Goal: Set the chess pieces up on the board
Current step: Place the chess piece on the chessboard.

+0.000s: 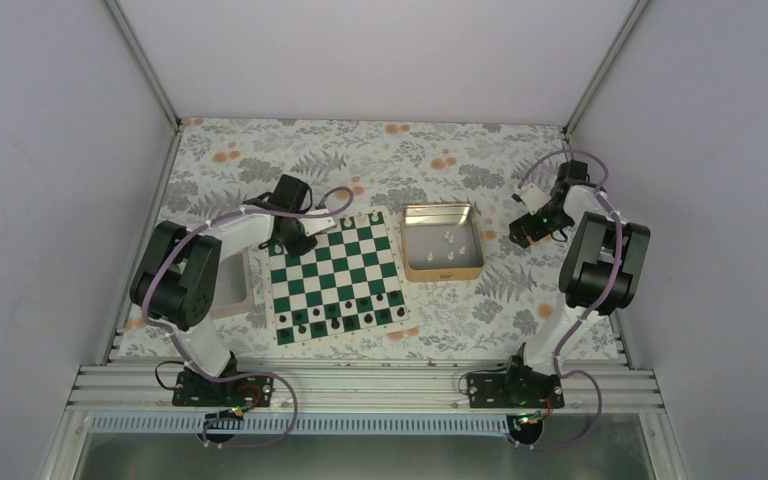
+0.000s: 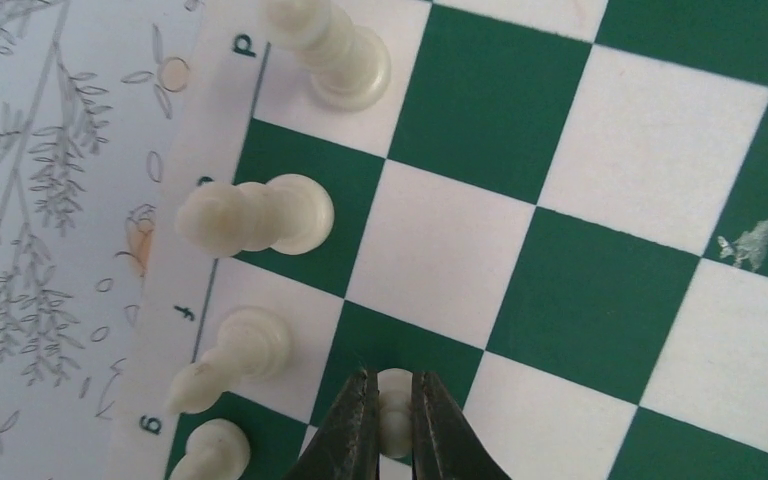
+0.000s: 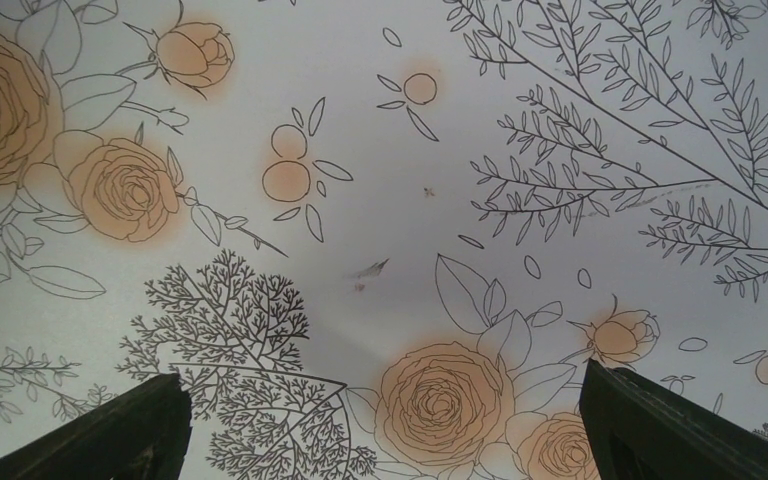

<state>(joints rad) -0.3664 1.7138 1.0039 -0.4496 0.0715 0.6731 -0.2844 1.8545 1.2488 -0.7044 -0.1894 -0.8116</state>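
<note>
Left tool (image 2: 392,390) is clamped on a cream chess piece (image 2: 395,420) low over the board (image 2: 600,300), with standing cream pieces (image 2: 260,215) just to its left, probably to seat it alongside. Right tool (image 3: 380,425) hangs apart over floral tabletop (image 3: 390,180), the tin (image 1: 441,274) to its left.

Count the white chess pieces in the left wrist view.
5 white pieces: four along the board's lettered edge, one in the left gripper. Others may sit out of frame.

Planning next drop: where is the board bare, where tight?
Free: board middle rows, between black pieces on the near edge and white pieces at the far-left corner. Tight: that corner, where the left tool pinches a piece.
</note>
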